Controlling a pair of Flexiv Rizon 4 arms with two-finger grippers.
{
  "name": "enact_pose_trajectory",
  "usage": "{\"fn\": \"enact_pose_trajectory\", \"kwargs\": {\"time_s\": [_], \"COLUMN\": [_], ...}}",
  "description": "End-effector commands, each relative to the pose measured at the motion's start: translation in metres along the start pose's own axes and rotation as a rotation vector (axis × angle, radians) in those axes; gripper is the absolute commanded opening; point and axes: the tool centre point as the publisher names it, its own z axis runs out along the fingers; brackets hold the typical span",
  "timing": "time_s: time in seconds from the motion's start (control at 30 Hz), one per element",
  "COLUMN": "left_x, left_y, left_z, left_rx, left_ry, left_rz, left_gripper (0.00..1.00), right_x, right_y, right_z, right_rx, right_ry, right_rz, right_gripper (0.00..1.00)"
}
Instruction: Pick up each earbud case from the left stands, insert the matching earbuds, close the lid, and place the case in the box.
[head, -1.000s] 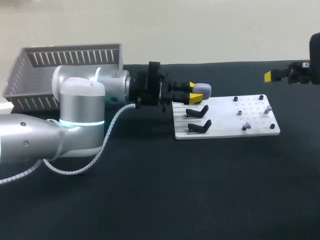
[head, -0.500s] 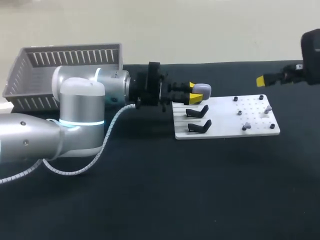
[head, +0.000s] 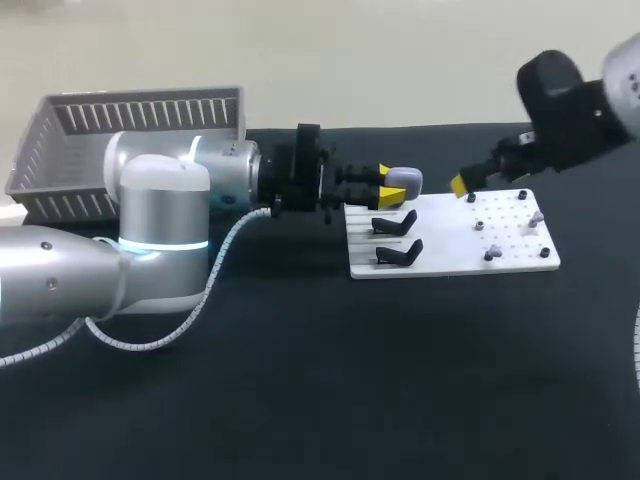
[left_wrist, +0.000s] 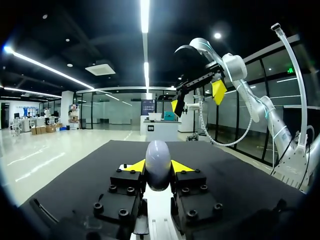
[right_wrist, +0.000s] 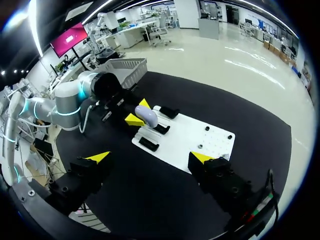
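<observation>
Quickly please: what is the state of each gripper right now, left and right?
Left gripper: shut on the earbud case.
Right gripper: open, holding nothing.

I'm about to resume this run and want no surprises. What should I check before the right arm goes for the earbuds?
1. Left gripper shut on earbud case: ok, both yellow tips clamp it.
2. Case lid open for insertion: cannot tell, no gap shows.
3. Right gripper open: ok, fingers wide apart.
4. Right gripper above the white board: ok.
5. Earbuds match this case: cannot tell, too small.
6. Box present: ok, at the far left.
</observation>
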Motion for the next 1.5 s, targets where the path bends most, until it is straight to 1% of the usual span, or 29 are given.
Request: {"fn": "enact_pose_trajectory", "kwargs": {"time_s": [0.03, 0.13, 0.17, 0.23, 0.37, 0.53, 0.83, 0.93, 0.97, 1.07, 1.2, 1.27, 1.5], "left_x": [0.001, 0.001, 0.001, 0.001, 0.001, 0.001, 0.001, 0.001, 0.001, 0.001, 0.001, 0.001, 0.001], "left_y": [-0.001, -0.001, -0.001, -0.001, -0.001, -0.001, -0.001, -0.001, -0.001, -0.001, -0.001, -0.001, -0.001], "left_z": [-0.001, -0.001, -0.001, -0.001, -0.001, -0.001, -0.001, -0.001, -0.001, -0.001, -0.001, -0.001, -0.001], "left_rx": [-0.004, -0.004, -0.004, -0.004, -0.004, -0.004, -0.004, -0.004, -0.004, -0.004, -0.004, -0.004, -0.004], "left_ry": [-0.003, -0.003, -0.003, -0.003, -0.003, -0.003, -0.003, -0.003, -0.003, -0.003, -0.003, -0.003, -0.003], "left_rz": [0.002, 0.002, 0.002, 0.002, 0.002, 0.002, 0.002, 0.002, 0.002, 0.002, 0.002, 0.002, 0.002], "left_gripper": [0.0, 0.0, 0.0, 0.0, 0.0, 0.0, 0.0, 0.0, 0.0, 0.0, 0.0, 0.0, 0.0], "right_x": [-0.001, -0.001, 0.0, 0.001, 0.003, -0.001, -0.011, -0.013, -0.014, -0.016, -0.017, -0.019, -0.023], "right_y": [0.004, 0.006, 0.007, 0.008, 0.007, 0.008, 0.006, 0.006, 0.005, 0.002, -0.001, -0.002, -0.005], "right_z": [0.014, 0.02, 0.022, 0.026, 0.036, 0.045, 0.06, 0.063, 0.064, 0.069, 0.073, 0.073, 0.076], "right_rx": [0.105, 0.137, 0.168, 0.178, 0.237, 0.284, 0.293, 0.282, 0.259, 0.261, 0.26, 0.265, 0.275], "right_ry": [0.006, 0.009, 0.012, 0.01, 0.018, 0.034, 0.041, 0.036, 0.033, 0.04, 0.033, 0.006, 0.012], "right_rz": [0.013, 0.034, 0.044, 0.066, 0.101, 0.109, 0.12, 0.128, 0.138, 0.14, 0.152, 0.167, 0.166], "right_gripper": [1.0, 1.0, 1.0, 1.0, 1.0, 1.0, 1.0, 1.0, 1.0, 1.0, 1.0, 1.0, 1.0]}}
